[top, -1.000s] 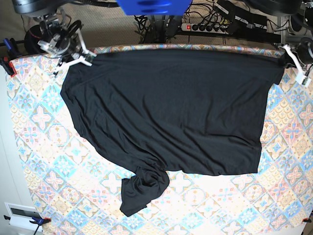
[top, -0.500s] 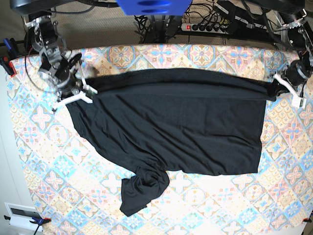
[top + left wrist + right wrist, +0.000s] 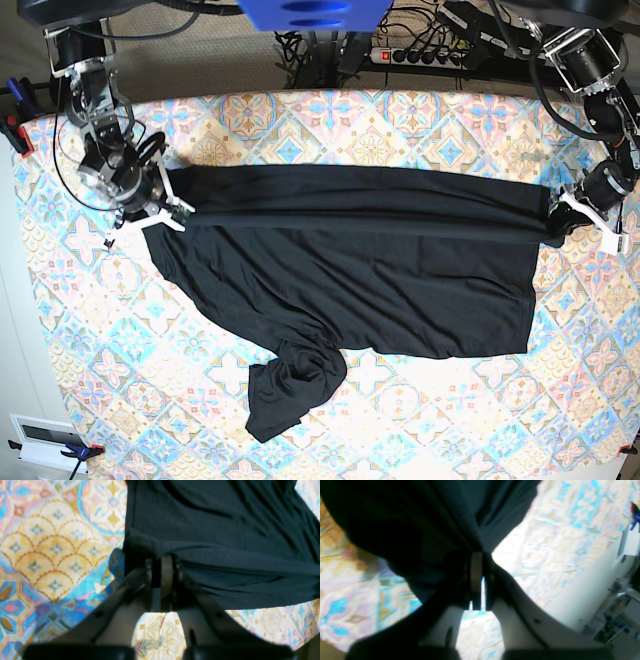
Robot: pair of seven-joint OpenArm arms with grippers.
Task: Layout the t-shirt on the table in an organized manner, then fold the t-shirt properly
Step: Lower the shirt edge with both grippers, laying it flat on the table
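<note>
The black t-shirt (image 3: 350,265) is lying on the counter (image 3: 420,120), which is covered with a pastel tile-pattern cloth. Its far edge is folded over and is stretching as a straight band between the two arms. The right claw (image 3: 165,207) is pinching the fabric at one end of this band, and the left claw (image 3: 560,215) is pinching the other end; both are clamped tight on the cloth in the wrist views. One sleeve (image 3: 295,390) is lying crumpled near the front of the counter.
</note>
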